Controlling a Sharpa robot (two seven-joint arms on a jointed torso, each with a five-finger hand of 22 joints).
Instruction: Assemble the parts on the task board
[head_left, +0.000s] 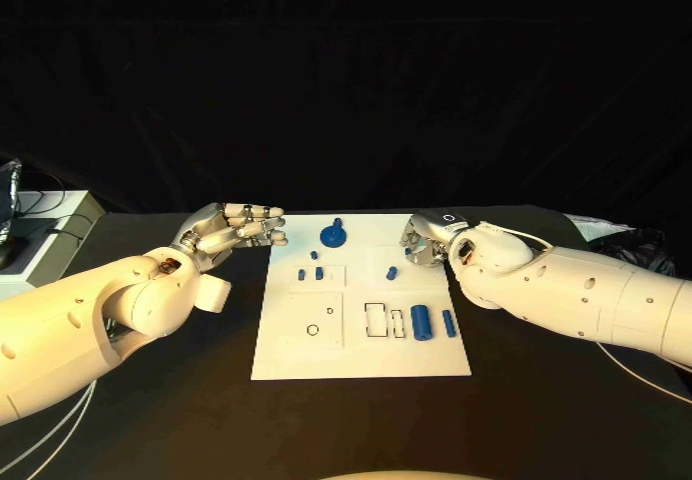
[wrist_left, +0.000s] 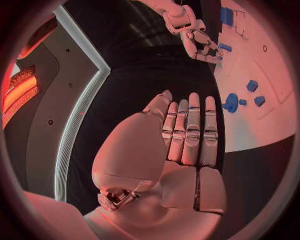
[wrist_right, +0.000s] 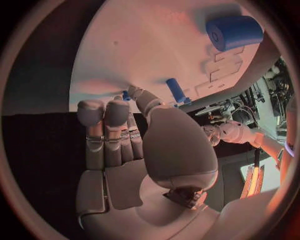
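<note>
here the left hand (head_left: 235, 228) hangs empty, fingers straight; the right hand (head_left: 427, 240) seemingly pinches a small blue part over the task board (head_left: 361, 345).

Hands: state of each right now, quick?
Left hand: open, fingers extended side by side, holding nothing, beside the task board.
Right hand: seemingly holds a small blue part, fingers curled over the board's edge; nearly shut.

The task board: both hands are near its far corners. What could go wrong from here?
1. The right hand hovers at the edge of the task board; reaching in, it might nudge the board and roll the loose large blue cylinder.
2. The left hand could knock the round blue part close beside it.
</note>
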